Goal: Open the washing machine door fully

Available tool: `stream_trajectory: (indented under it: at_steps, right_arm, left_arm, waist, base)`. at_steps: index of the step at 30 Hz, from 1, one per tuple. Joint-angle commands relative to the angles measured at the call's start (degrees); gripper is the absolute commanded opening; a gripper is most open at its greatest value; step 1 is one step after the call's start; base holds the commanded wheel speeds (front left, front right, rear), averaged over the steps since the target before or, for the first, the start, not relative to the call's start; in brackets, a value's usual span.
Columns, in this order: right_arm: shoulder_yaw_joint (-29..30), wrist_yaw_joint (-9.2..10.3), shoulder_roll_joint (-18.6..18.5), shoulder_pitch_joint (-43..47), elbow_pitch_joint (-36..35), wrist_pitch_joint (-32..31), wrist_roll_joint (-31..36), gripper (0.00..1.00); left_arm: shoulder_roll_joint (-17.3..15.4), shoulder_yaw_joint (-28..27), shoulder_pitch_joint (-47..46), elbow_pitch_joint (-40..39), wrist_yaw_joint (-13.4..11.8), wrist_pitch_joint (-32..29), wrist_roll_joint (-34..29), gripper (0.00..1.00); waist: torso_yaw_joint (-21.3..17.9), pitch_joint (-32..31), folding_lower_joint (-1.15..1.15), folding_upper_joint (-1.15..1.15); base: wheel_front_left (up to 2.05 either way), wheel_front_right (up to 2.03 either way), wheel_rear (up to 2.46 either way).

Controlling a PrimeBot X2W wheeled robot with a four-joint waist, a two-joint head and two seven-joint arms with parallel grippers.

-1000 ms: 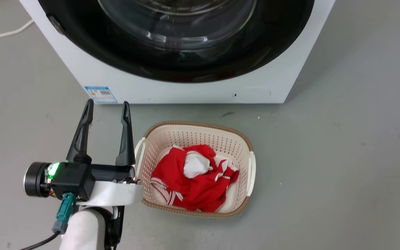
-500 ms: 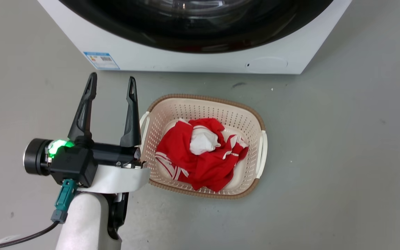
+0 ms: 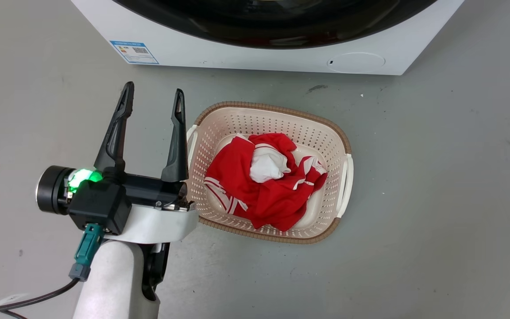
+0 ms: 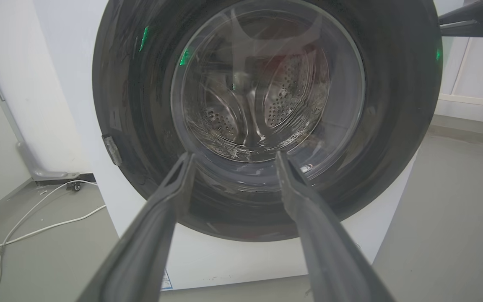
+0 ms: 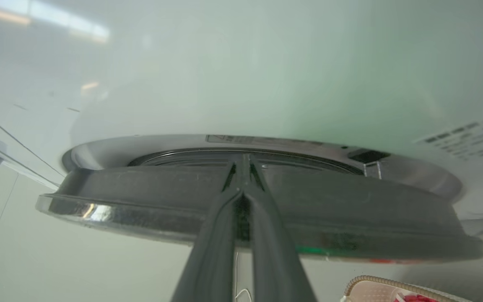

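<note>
Washing machine door [image 4: 392,126], set across the front of the white washing machine [image 4: 74,84], steel drum [image 4: 275,109] visible through its glass; left gripper [image 4: 234,155] facing it, spread wide and empty; right gripper [image 5: 241,165] at the door's rim, pinched closed

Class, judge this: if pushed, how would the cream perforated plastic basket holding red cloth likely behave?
The cream perforated plastic basket probably slides easily: it looks light, holding only crumpled red-and-white cloth. Its wide, low shape seems unlikely to tip.

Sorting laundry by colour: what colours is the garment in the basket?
The garment is red with white stripes and a white part, clearest in head view.
</note>
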State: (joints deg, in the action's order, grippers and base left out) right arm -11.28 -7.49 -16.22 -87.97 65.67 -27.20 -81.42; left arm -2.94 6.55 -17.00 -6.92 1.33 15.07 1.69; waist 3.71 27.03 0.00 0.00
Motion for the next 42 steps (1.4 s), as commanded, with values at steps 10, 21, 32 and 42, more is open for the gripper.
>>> stream_trajectory:
  at_steps: [10, 21, 32, 42]
  right_arm:
    - [-1.4, 0.01, 0.4, 2.7, -1.6, -11.1, -1.1, 0.0]
    - [-3.1, 0.02, 0.5, 12.5, -8.4, -21.6, -2.8, 0.0]
    - [-5.0, 0.0, 3.5, 25.5, -18.1, -25.8, -4.3, 0.0]
    - [-7.2, 0.0, 9.3, 35.5, -27.7, -28.0, -6.3, 0.0]
  left_arm:
    - [0.1, -0.5, -0.2, 0.6, -0.5, 0.1, 0.4, 1.0]
    - [0.1, -1.7, 2.6, 2.8, -0.8, 0.1, 0.6, 1.0]
    - [-0.1, -2.9, 6.2, 5.1, 0.0, 0.1, 0.9, 1.0]
    - [-0.3, -3.9, 10.1, 6.3, 0.4, 0.1, 0.7, 1.0]
  waist:
    - [-0.1, -0.7, 0.0, 0.0]
    - [-1.9, -6.3, 0.0, 0.0]
    - [-3.4, -12.4, 0.0, 0.0]
    - [-4.3, -16.8, 0.0, 0.0]
  base:
    - [0.0, 0.0, 0.0]
    - [0.0, 0.0, 0.0]
    - [0.0, 0.0, 0.0]
    - [0.0, 0.0, 0.0]
